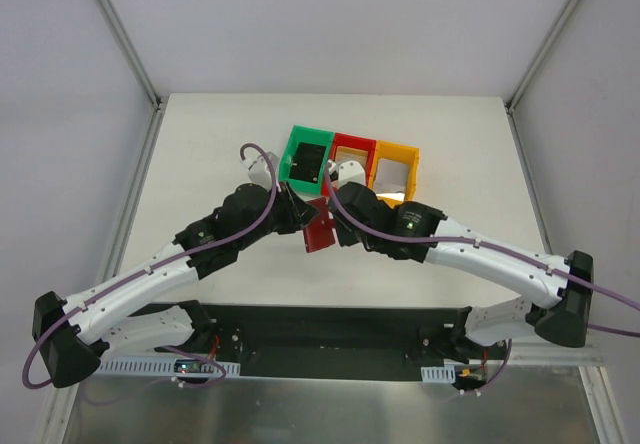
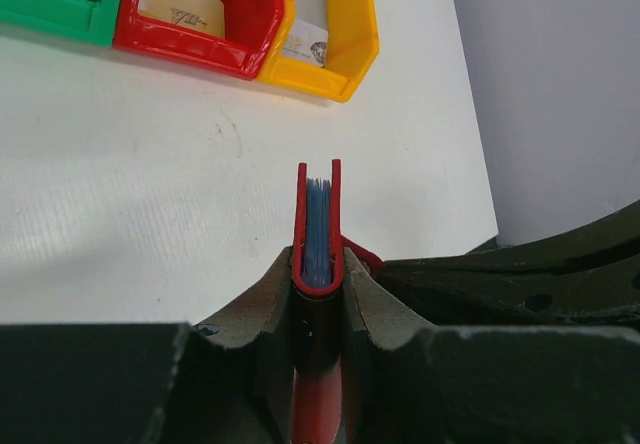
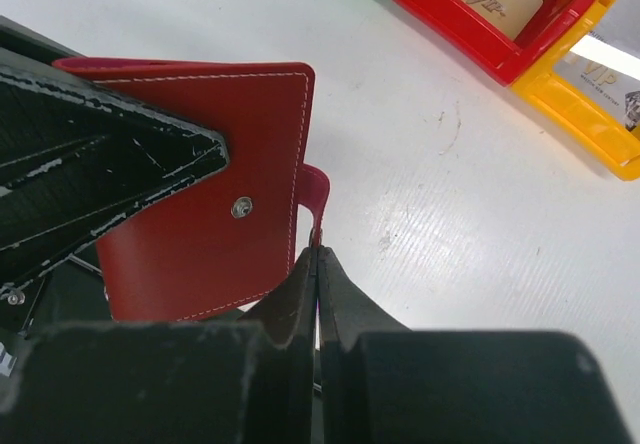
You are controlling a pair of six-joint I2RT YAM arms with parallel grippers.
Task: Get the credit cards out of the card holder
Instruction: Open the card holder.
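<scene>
Left wrist view shows the left end effector (image 2: 318, 269) clamped on both covers of the card holder (image 2: 318, 204), which is folded shut and seen edge-on, with grey-blue card edges (image 2: 317, 232) between its red covers. It appears to be held above the table (image 2: 150, 184), in front of the green bin and the red bin. In the right wrist view the right end effector (image 3: 316, 264) is pinched almost closed on the short strap tab (image 3: 314, 192), beside the snap stud (image 3: 241, 206). The tab is thin and gripped only at the fingertips, so a pull could slide it free. The left grip squeezes the covers together, so the flap may resist opening, and a harder tug could twist the holder or drag it out. If the holder opens suddenly, loose cards might spill onto the table.
</scene>
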